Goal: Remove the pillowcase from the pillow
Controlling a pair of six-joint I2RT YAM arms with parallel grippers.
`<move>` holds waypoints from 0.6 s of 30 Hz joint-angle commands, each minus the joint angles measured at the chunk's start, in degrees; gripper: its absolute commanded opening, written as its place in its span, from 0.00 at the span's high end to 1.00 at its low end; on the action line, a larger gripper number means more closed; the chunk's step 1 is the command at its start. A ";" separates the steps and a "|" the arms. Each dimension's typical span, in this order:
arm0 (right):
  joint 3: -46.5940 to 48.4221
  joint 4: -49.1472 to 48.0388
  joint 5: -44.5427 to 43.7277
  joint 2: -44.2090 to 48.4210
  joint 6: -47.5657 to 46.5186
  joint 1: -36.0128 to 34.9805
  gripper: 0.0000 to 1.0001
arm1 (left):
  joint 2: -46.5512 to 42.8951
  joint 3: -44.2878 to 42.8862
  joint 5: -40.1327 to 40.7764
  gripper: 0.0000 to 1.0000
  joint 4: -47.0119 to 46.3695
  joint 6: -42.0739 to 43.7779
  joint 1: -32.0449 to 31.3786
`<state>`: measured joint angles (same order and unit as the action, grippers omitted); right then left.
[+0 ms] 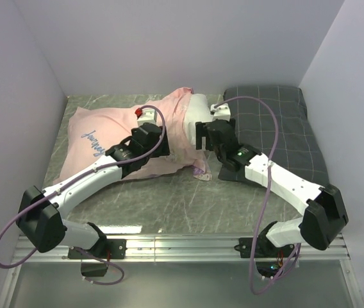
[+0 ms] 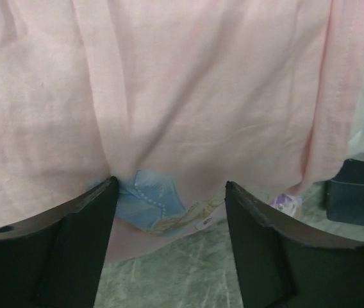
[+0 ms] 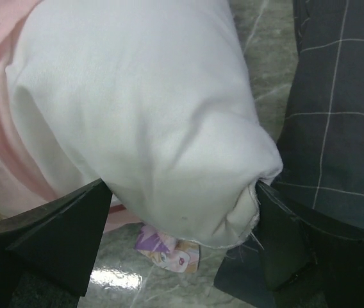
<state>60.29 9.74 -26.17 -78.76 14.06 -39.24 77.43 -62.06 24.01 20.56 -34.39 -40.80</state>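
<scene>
Rightward pillow (image 3: 150, 115) juts past pillowcase (image 1: 111, 131) hem; grey pillow (image 1: 278, 128) close

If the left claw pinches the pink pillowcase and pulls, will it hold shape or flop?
Probably floppy: the pillowcase lies in soft folds. Likely light and thin, bunching around the pillow, so it may snag rather than slide.

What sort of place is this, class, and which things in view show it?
Probably a robot test booth, not a bedroom: plain pale walls box in a grey marbled tabletop, and two black-and-white robot arms are mounted on a metal rail at its near edge.
</scene>
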 commanded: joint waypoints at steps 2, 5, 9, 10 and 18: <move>-0.52 -0.60 -1.51 4.32 0.35 1.01 0.07 | 0.09 0.10 3.41 0.32 -0.17 1.08 0.10; -0.88 -1.04 -0.28 4.67 0.26 1.01 0.07 | 0.79 0.19 3.76 0.56 0.10 1.43 0.71; -0.09 -0.43 -0.46 3.97 -0.35 1.01 0.07 | 0.18 0.54 3.85 0.91 0.54 1.78 1.86; -0.17 -0.94 -0.28 4.23 -0.96 1.01 0.07 | -0.60 0.63 3.85 0.94 0.62 1.87 2.12; 1.93 0.10 -0.28 2.13 -3.08 2.07 0.05 | -5.44 1.33 2.36 0.99 1.94 2.84 6.17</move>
<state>59.70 10.00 -25.82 -76.03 12.67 -37.78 75.44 -60.82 24.91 21.71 -33.19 -36.32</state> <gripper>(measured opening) 0.951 0.012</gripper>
